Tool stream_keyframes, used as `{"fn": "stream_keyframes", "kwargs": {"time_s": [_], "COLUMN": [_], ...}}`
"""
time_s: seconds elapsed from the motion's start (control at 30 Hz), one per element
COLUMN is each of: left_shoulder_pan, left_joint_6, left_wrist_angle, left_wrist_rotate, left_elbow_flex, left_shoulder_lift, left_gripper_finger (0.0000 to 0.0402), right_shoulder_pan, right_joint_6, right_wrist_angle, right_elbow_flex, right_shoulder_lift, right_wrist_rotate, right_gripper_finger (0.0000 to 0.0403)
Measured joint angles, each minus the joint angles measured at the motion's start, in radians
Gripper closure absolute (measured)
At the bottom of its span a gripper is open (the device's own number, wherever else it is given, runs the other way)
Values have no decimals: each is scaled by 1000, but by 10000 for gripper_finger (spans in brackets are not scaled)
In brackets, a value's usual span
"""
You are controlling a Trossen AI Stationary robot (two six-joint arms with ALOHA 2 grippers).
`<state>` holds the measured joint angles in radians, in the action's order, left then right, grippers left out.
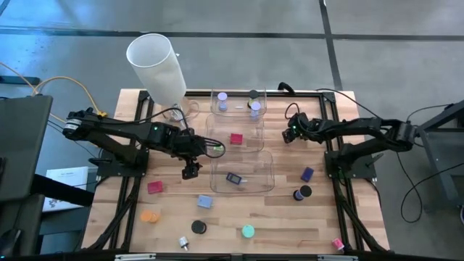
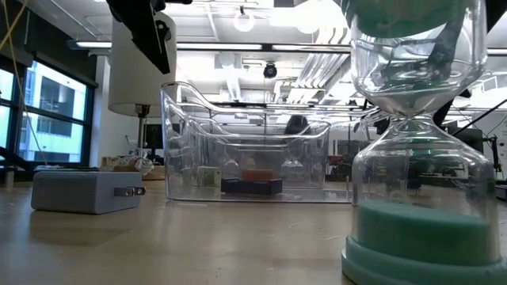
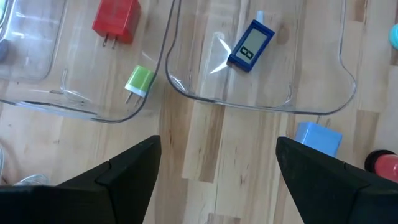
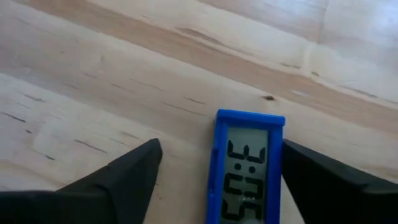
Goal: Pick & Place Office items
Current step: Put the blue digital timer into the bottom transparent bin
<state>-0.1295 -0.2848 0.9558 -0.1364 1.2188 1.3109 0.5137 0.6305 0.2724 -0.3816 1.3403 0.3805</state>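
Note:
My left gripper (image 1: 191, 172) (image 3: 217, 146) hangs open over bare wood just left of the near bin (image 1: 268, 185), holding nothing. My right gripper (image 1: 289, 135) (image 4: 222, 149) is open, low over the table to the right of the middle bin (image 1: 255, 145). A blue-framed digital clock (image 4: 249, 168) lies flat on the wood between its fingers; the arm hides it in the high view. Loose pieces lie on the near table: a pink-red block (image 1: 155, 187), a light blue block (image 1: 205, 201) (image 3: 318, 137), an orange disc (image 1: 149, 216), black discs (image 1: 198, 227), a teal disc (image 1: 248, 231) and a purple block (image 1: 307, 174). My right gripper has the blue clock between its open fingers. One finger (image 4: 311, 177) stands right beside the clock's long edge (image 4: 281, 155); whether it touches I cannot tell.
Three clear bins stand in a row along the table's middle. A blue timer (image 1: 233, 178) lies in the near bin, a red block (image 1: 236, 138) and a green plug (image 3: 139, 81) in the middle one, lavender discs (image 1: 222, 96) in the far one. A tall white cylinder (image 1: 156, 61) stands far left.

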Motion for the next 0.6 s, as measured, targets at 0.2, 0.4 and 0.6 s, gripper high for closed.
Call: {"fn": "stream_keyframes", "kwargs": {"time_s": [0.2, 0.4, 0.6], "left_shoulder_pan": [0, 0, 0], "left_joint_6": [0, 0, 0], "left_wrist_angle": [1, -3, -6], "left_wrist_rotate": [0, 0, 0], "left_elbow_flex": [-12, -12, -12], "left_shoulder_lift": [1, 1, 1], "left_gripper_finger": [91, 91, 91], "right_shoulder_pan": [0, -1, -2], "right_joint_6": [7, -3, -29], "right_wrist_angle": [6, 6, 1], "right_elbow_flex": [0, 0, 0], "right_shoulder_lift": [0, 0, 0], "right_wrist_rotate": [-34, -43, -42], "right_gripper_finger": [160, 242, 266]}}
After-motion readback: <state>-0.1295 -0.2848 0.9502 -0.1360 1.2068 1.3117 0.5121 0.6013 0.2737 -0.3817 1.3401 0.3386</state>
